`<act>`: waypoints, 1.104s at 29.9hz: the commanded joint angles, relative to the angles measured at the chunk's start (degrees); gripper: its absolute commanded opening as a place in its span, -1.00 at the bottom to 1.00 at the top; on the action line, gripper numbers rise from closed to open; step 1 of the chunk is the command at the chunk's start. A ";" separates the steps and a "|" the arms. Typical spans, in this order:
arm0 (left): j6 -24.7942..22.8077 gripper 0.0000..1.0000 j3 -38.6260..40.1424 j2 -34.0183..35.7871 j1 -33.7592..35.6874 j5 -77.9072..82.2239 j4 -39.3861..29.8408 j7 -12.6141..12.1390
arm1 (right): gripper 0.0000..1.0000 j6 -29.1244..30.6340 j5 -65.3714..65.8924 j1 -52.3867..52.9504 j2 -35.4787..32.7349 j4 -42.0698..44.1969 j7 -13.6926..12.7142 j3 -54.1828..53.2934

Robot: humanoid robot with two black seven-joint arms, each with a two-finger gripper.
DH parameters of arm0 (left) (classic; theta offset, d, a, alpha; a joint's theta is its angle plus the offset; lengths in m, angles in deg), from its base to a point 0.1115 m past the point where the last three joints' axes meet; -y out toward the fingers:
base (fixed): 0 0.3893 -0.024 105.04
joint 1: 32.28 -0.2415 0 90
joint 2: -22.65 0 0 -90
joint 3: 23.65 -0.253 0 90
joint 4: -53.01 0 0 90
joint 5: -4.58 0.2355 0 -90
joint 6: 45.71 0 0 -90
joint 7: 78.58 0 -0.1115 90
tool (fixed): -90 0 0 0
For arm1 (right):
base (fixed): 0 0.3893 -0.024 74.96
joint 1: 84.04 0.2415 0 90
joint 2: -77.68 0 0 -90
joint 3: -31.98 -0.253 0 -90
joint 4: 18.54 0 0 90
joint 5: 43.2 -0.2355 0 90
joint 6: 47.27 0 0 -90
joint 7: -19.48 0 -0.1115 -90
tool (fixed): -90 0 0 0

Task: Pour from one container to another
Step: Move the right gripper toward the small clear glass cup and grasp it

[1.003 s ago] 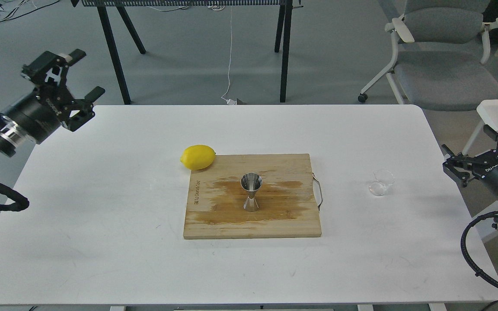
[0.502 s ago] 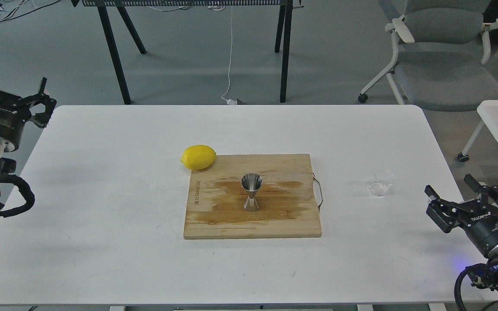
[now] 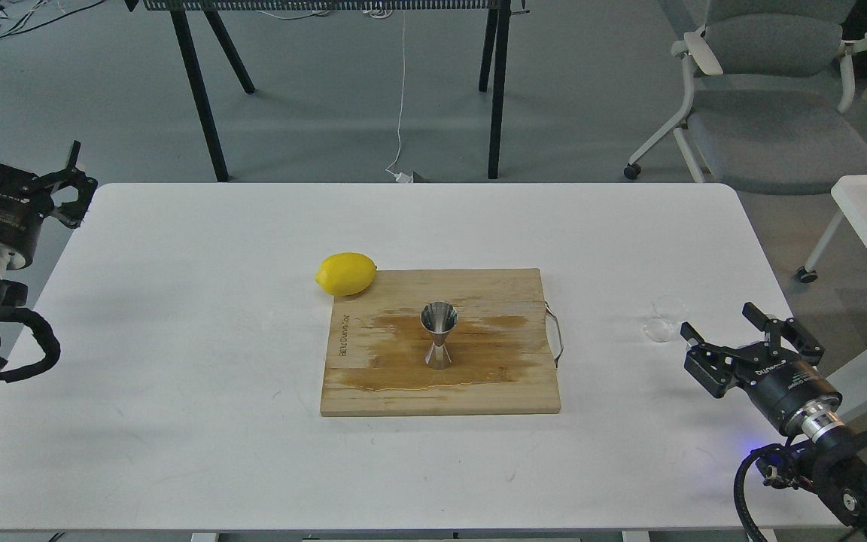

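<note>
The small clear cup (image 3: 665, 319) stands on the white table (image 3: 177, 361) at the right. The steel hourglass jigger (image 3: 439, 335) stands upright in the middle of a wooden cutting board (image 3: 494, 391) whose surface has a wet stain. My right gripper (image 3: 718, 325) is open, low over the table just right of and below the cup, with nothing between its fingers. My left gripper (image 3: 18, 146) is open at the table's far left edge, empty and far from both containers.
A yellow lemon (image 3: 345, 273) lies at the board's back left corner. A metal handle (image 3: 556, 336) sticks out of the board's right side. Beyond the table stand an office chair (image 3: 772, 113) and black table legs (image 3: 196, 83).
My right gripper has moved left and down toward the clear cup. My left arm has barely shifted since half a second ago, after swinging left off the table before that.
</note>
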 commanded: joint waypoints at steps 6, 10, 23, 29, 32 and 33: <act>0.00 0.98 -0.19 -0.22 -0.66 0.09 0.22 0.00 | 0.97 -7.70 0.05 1.46 2.53 3.44 0.29 -0.11; 0.00 0.98 -0.27 -0.22 -0.66 0.18 0.22 0.00 | 0.97 -12.35 0.05 2.69 2.96 3.44 0.99 -0.11; 0.00 0.98 -0.27 -0.31 -1.36 0.18 0.22 0.00 | 0.97 -20.79 0.66 8.14 6.13 6.25 2.75 0.07; 0.00 0.98 -0.27 -0.31 -2.15 0.18 0.22 0.00 | 0.96 -22.65 3.04 9.98 8.33 7.57 3.10 0.07; 0.00 0.98 -0.27 -0.31 -2.68 0.18 0.22 0.00 | 0.96 -22.73 3.13 10.68 8.42 7.66 4.07 0.07; 0.00 0.98 -0.27 -0.31 -2.86 0.18 0.22 0.00 | 0.95 -22.73 3.39 11.04 8.42 7.84 4.33 0.15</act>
